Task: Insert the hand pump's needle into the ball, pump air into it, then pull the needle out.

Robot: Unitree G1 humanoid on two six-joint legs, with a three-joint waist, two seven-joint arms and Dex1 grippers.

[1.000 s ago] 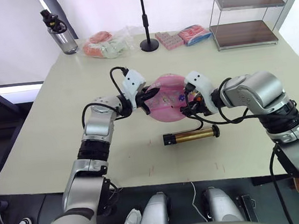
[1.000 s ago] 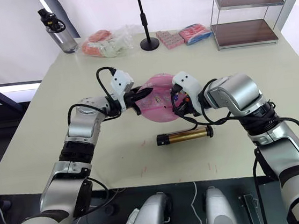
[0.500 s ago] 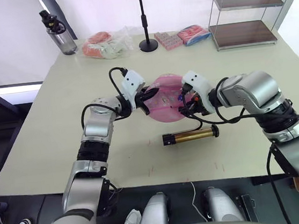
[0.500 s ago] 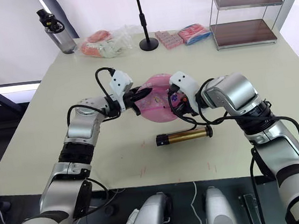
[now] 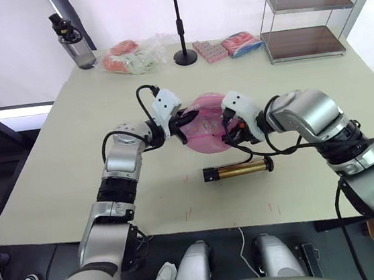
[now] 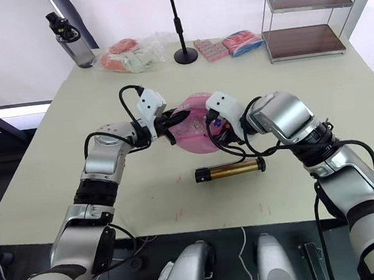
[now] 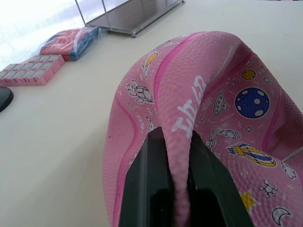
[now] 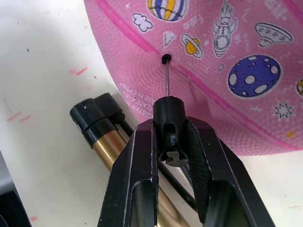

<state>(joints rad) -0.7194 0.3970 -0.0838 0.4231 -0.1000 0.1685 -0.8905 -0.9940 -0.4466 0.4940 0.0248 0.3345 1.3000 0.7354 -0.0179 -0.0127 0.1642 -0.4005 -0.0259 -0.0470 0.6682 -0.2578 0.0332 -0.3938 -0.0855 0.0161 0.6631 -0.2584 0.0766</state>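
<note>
Pinching ball (image 7: 213, 94) fold, left gripper (image 7: 177, 189); right gripper (image 8: 169, 142) clamps needle (image 8: 167, 78) fitting, tip at valve.

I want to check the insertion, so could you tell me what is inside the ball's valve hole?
The needle tip sits in the valve hole of the ball, held by the right claw. How deep it goes is hidden.

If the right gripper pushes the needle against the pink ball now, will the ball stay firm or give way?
The ball is probably soft: a fold of it is pinched between the left gripper's fingers, so it looks underinflated. It would likely dent near the valve hole. The thin needle in the right gripper might bend if pushed off-axis.
</note>
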